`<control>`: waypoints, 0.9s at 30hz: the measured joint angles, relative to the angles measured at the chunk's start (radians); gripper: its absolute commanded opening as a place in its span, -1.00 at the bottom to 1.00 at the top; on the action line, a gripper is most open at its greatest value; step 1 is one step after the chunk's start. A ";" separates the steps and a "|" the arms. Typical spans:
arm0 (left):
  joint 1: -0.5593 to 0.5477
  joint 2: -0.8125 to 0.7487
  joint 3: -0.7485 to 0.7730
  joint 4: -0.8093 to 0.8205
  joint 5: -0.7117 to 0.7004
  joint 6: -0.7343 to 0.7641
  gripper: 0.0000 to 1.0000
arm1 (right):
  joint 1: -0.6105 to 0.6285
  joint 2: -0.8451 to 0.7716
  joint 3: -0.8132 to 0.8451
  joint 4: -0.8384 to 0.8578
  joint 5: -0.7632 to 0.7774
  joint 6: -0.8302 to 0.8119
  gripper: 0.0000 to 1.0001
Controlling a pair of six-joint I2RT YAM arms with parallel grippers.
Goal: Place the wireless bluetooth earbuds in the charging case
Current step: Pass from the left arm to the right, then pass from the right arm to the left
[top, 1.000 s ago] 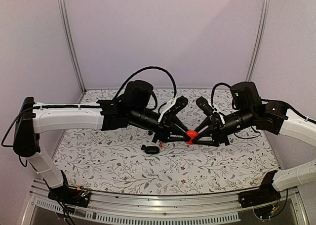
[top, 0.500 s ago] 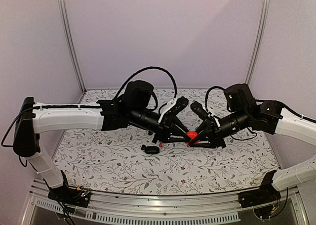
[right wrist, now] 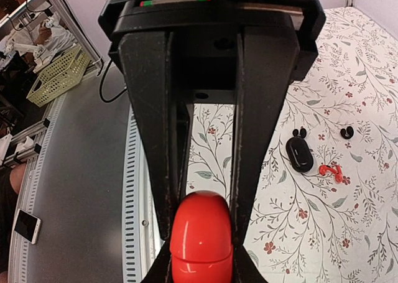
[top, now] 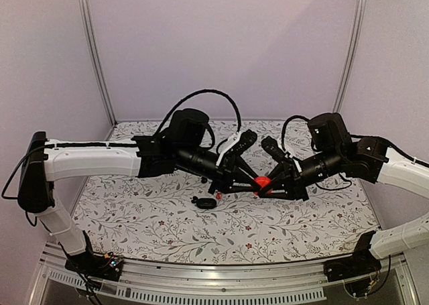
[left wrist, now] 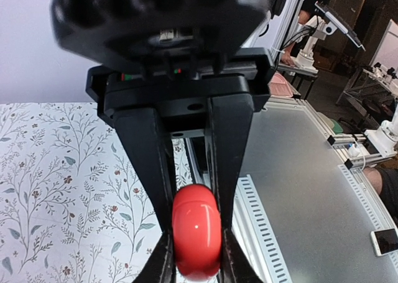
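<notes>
Left gripper: closed narrow on a red object, pinched between both fingers near their tips.
Right gripper: likewise narrow, clamped on the same red object from the opposite side, with one finger on each flank.
Red object: rounded and glossy, with a seam around its body; held in the air above the middle of the table, at the spot where the two arms meet tip to tip.
Charging case: glossy black oval lying on the flowered cloth, in neither gripper; below and to the left of the joined grippers in the top view, well apart from both sets of fingers. Lid up or down: cannot tell.
Earbuds: out of the case, on the cloth. One just beside the case's end, touching or nearly so; the other lying alone, a little way off from the case.
Small red bit: on the cloth close to the case, on the side of the lone earbud; too small to make out.
Arms: both stretched inward from the table's sides, wrists raised, fingers angled down toward the centre.
</notes>
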 measured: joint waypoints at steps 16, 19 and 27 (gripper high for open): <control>-0.002 -0.065 -0.028 -0.012 -0.079 0.047 0.00 | 0.001 -0.030 0.000 0.002 0.001 0.014 -1.00; -0.002 -0.065 -0.029 -0.013 -0.083 0.045 0.03 | 0.001 -0.031 0.000 0.008 0.002 0.019 -1.00; -0.002 -0.055 -0.021 -0.017 -0.116 0.034 0.01 | 0.001 -0.033 0.000 0.014 0.009 0.024 -1.00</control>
